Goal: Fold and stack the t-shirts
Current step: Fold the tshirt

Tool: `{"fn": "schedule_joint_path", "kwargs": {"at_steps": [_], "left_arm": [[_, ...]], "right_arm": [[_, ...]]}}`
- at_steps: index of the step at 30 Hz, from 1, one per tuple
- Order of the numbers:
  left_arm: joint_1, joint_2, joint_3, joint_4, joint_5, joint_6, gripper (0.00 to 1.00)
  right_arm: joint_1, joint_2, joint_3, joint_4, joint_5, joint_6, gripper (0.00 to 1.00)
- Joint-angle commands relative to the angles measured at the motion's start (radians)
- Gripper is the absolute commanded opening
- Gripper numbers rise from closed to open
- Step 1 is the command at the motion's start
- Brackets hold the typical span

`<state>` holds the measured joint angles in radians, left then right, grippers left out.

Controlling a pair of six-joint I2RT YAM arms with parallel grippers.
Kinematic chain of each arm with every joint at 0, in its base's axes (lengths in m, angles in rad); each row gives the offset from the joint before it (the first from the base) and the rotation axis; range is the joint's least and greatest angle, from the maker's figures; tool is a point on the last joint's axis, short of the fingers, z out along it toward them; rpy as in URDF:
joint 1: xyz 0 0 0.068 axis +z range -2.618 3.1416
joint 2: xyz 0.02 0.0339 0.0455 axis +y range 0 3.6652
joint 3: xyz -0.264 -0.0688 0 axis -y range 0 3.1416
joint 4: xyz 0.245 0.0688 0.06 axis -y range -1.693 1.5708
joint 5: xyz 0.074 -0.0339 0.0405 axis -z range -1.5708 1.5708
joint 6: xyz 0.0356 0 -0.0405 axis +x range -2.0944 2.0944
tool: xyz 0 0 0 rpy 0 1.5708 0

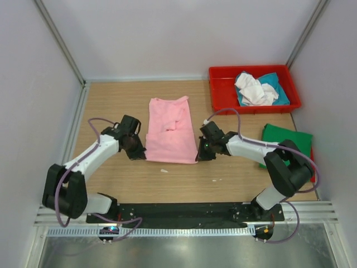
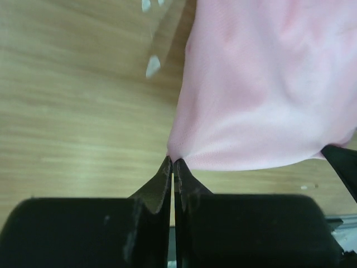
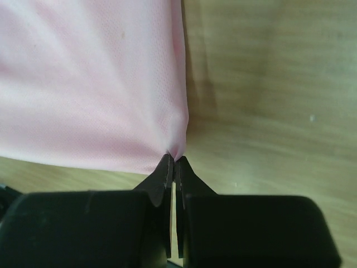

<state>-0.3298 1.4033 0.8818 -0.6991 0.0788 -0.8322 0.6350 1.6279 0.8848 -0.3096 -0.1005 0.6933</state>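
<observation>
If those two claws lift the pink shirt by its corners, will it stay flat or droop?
Probably droop: the pink t-shirt puckers into fine creases where the left gripper and right gripper pinch its near corners, so it looks thin and floppy. Its middle would likely sag between the two grips. Thin fabric like that is probably light too.

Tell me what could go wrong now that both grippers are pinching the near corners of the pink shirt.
The left gripper and right gripper each hold only a thin tip of the pink shirt, so a corner might slip free on lifting. The cloth is rumpled near the shirt's middle, so folding over it would likely trap that crease. If the two grippers move unevenly, the fold could come out skewed.
</observation>
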Motion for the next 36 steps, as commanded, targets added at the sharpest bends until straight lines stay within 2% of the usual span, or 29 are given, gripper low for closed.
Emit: {"fn": "schedule_joint_path", "kwargs": {"at_steps": [1, 4, 9, 12, 15, 18, 22, 28, 36], "left_arm": [[-0.031, -0.137, -0.006, -0.245, -0.100, -0.071, 0.00], [-0.064, -0.227, 0.011, -0.325, -0.096, -0.085, 0.00], [-0.194, -0.282, 0.129, -0.562, -0.105, -0.139, 0.00], [-0.227, -0.311, 0.143, -0.609, -0.100, -0.202, 0.00], [-0.226, -0.281, 0.210, -0.674, -0.148, -0.193, 0.00], [-0.216, -0.204, 0.333, -0.700, -0.214, -0.161, 0.00], [-0.140, -0.123, 0.393, -0.644, -0.169, -0.094, 0.00], [-0.019, 0.003, 0.482, -0.556, -0.120, -0.021, 0.00], [0.012, 0.114, 0.575, -0.481, -0.102, -0.012, 0.00]], "right_arm": [[0.002, -0.132, -0.068, -0.114, -0.036, 0.031, 0.01], [0.008, -0.232, -0.090, -0.198, -0.059, 0.055, 0.01], [0.015, -0.379, -0.066, -0.334, -0.117, 0.109, 0.01], [0.015, -0.404, 0.006, -0.491, -0.110, 0.110, 0.01], [0.015, -0.393, 0.071, -0.557, -0.110, 0.098, 0.01], [0.014, -0.330, 0.231, -0.599, -0.096, 0.069, 0.01], [-0.009, -0.174, 0.412, -0.605, -0.073, -0.003, 0.01], [-0.084, 0.033, 0.571, -0.554, -0.130, -0.049, 0.01], [-0.150, 0.197, 0.787, -0.545, -0.160, -0.104, 0.01]]}}
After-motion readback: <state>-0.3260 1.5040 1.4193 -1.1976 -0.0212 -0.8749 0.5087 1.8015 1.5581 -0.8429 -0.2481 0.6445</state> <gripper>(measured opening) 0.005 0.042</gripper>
